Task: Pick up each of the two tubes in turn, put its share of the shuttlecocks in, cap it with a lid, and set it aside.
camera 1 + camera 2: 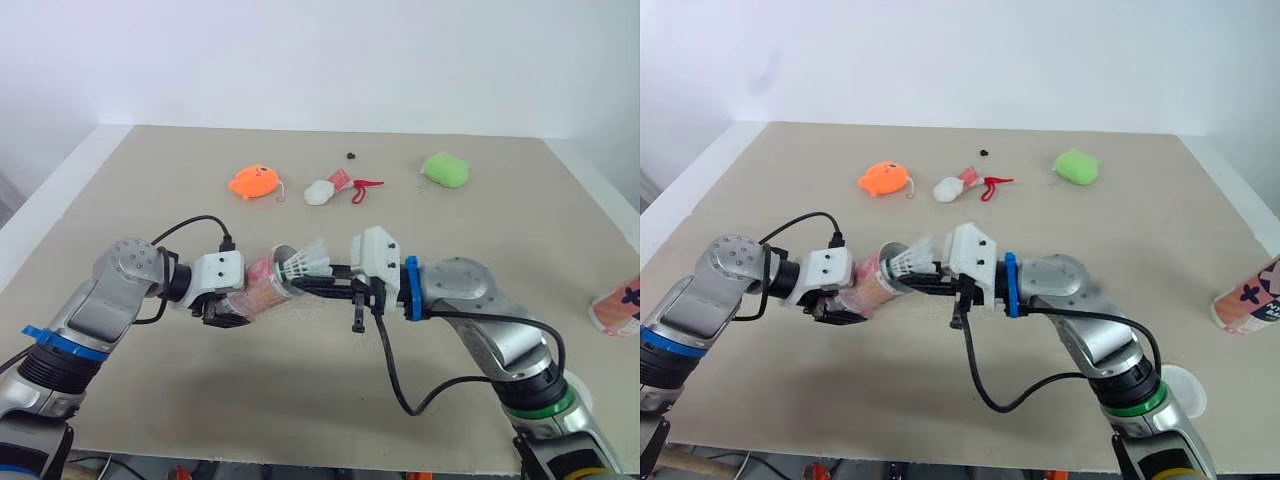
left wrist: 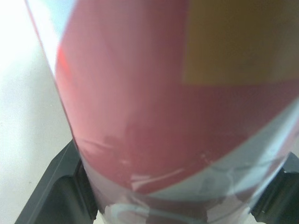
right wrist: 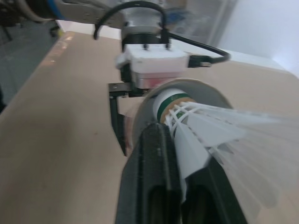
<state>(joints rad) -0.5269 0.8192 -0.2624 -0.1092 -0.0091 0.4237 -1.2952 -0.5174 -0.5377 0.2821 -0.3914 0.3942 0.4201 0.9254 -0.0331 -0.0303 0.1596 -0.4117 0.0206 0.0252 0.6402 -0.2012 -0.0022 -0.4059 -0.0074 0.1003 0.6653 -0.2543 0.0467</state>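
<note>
My left gripper is shut on a pink and red tube, held nearly level above the table with its open mouth toward the right. In the left wrist view the tube sits between the two black fingers. My right gripper is shut on a white shuttlecock. The cork end is at the tube's mouth, and the feathers trail back over the fingers. A second pink tube lies at the table's right edge. A white lid rests near the front right.
Along the far side of the table lie an orange toy, a white and red item, a green lump and a small black bit. Cables loop from both wrists.
</note>
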